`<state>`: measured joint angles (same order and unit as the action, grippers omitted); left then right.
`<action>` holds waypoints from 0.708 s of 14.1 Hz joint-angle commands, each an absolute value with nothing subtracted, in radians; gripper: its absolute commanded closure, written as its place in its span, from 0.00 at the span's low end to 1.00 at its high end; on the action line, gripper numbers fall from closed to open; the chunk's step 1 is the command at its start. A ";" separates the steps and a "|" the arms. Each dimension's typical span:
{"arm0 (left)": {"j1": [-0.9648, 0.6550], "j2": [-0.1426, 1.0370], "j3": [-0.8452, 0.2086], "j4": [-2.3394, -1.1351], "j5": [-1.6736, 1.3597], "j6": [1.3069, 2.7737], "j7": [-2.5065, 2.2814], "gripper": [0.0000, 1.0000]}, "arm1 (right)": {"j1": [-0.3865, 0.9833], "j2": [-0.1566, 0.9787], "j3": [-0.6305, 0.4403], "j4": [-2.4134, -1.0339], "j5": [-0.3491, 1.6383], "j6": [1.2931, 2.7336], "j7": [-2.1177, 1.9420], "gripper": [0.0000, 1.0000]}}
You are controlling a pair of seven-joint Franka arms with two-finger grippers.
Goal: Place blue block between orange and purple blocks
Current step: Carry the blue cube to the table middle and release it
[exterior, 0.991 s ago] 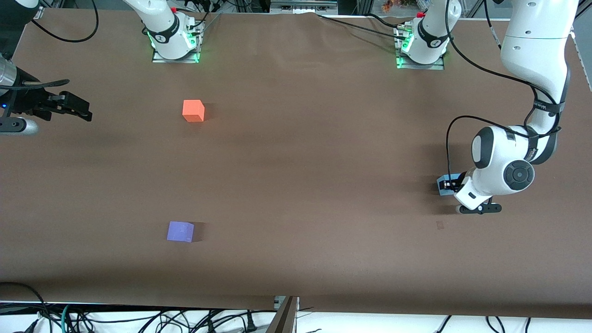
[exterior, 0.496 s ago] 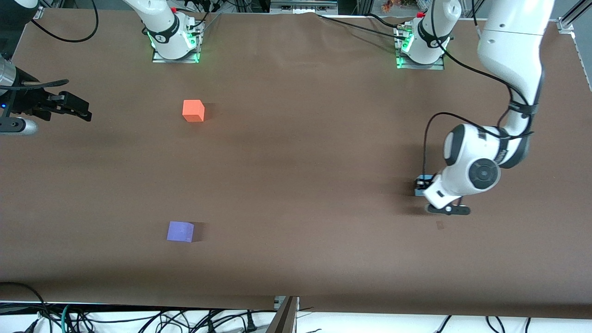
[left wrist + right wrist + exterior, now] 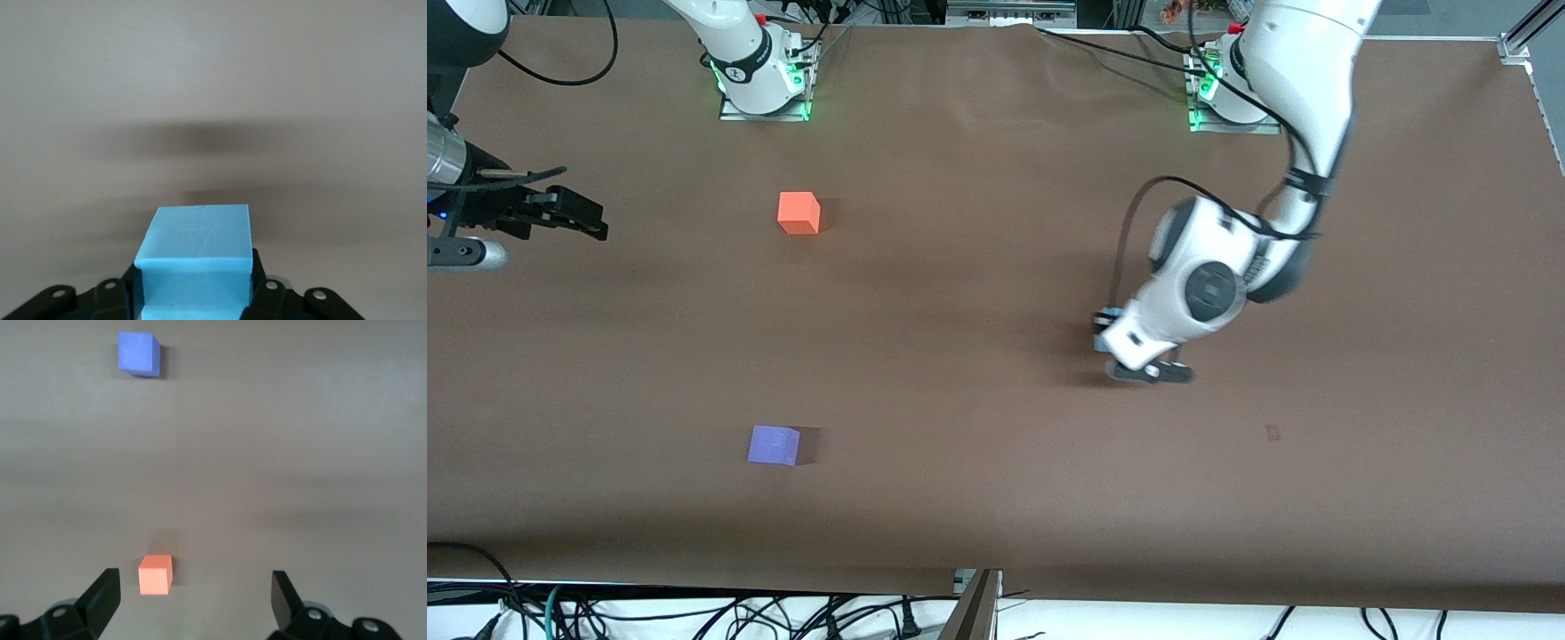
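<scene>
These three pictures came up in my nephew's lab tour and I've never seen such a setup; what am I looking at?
Two white robot arms stand at a brown table, each ending in a two-fingered pincer. The wide picture looks down from a high camera facing them. The other two come from cameras on the arms' wrists. The left pincer is shut on a blue block, held over bare table. The right pincer is open, waiting at its end of the table. On the table lie an orange block and, nearer the front camera, a purple block, well apart.
</scene>
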<state>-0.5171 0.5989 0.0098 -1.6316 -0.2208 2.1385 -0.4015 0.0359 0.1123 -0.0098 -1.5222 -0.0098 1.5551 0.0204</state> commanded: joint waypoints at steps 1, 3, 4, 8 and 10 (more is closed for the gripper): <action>-0.647 0.717 0.032 -1.493 -0.236 2.118 -0.663 0.59 | 0.025 0.143 -0.006 -1.500 0.006 1.577 -0.003 0.00; -0.696 0.770 0.032 -1.430 -0.239 2.135 -0.812 0.52 | 0.029 0.147 -0.006 -1.500 -0.002 1.578 0.008 0.00; -0.718 0.794 0.032 -1.389 -0.241 2.138 -0.856 0.50 | 0.028 0.152 -0.006 -1.500 0.000 1.578 0.008 0.00; -0.773 0.842 0.035 -1.330 -0.226 2.186 -0.879 0.00 | 0.021 0.179 -0.008 -1.500 0.009 1.585 -0.001 0.00; -0.764 0.833 0.035 -1.330 -0.225 2.184 -0.867 0.00 | 0.023 0.179 -0.008 -1.500 0.011 1.585 -0.003 0.00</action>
